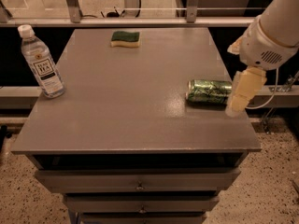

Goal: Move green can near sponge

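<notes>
The green can (208, 91) lies on its side near the right edge of the grey table top (135, 101), silver top facing left. The sponge (125, 38), dark green over pale yellow, lies at the far edge, left of the middle. My gripper (244, 91) comes in from the right on a white arm (268, 41). Its pale tip hangs at the can's right end and covers that end. I cannot tell whether it touches the can.
A clear plastic bottle (41, 63) with a white cap stands upright at the table's left edge. The table is a drawer cabinet with drawer fronts (138, 185) below. A metal rail (140, 21) runs behind the far edge.
</notes>
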{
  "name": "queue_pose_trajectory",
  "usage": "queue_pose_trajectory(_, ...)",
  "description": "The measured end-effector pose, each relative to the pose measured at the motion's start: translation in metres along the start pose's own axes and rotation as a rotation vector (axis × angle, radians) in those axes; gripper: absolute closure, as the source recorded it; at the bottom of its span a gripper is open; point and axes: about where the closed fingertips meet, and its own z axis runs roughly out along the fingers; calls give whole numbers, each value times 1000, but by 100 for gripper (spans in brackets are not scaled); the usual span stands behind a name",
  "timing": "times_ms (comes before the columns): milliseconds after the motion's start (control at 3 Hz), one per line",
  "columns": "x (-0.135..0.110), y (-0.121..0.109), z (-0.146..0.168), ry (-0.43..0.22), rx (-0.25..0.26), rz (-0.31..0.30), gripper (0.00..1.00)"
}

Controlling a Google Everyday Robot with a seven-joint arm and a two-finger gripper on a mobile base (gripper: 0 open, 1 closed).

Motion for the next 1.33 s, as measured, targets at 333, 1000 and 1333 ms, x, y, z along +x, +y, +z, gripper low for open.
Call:
queue_pose_trajectory(333,-12,-26,43,-35,-17,-10,0)
queue_pose_trajectory(1000,-18,-42,86,-43,-39,-26,0)
queue_pose_trajectory(1333,-21,-45,97,-18,-70,-15,10)
